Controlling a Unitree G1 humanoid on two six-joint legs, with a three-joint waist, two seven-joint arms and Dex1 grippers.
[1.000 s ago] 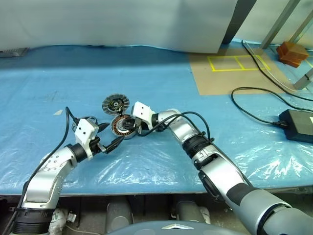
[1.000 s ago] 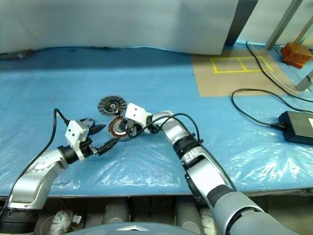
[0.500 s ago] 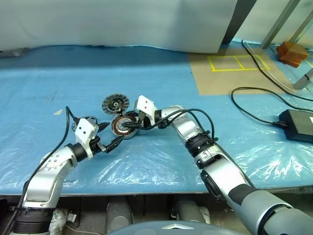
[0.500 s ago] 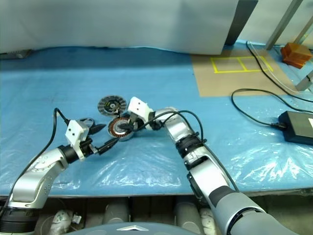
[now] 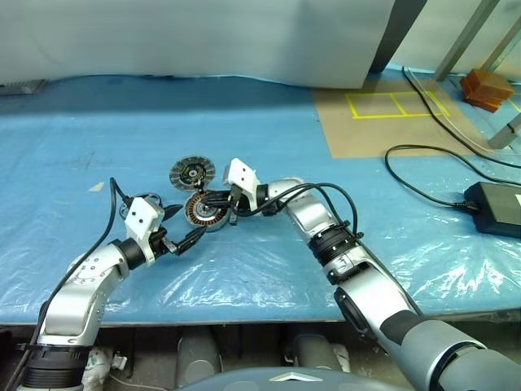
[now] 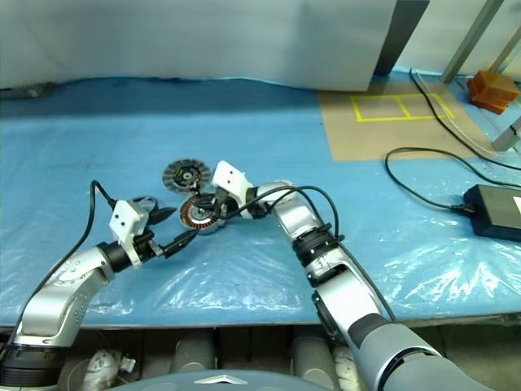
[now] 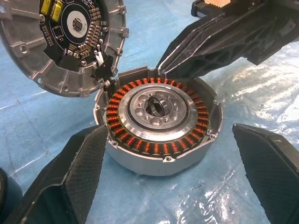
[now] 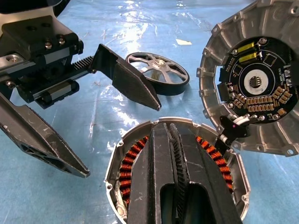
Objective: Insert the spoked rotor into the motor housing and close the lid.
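Round copper-wound metal motor housing (image 7: pixel 161 126) on blue tabletop (image 5: pixel 98 138); right gripper (image 8: pixel 174 140) pressed together above it, possibly touching; left gripper (image 5: pixel 186 226) spread.

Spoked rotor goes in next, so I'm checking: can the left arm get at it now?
Probably yes: the flat silver spoked rotor lies uncovered on the blue sheet beside the open left end effector, which would need turning.
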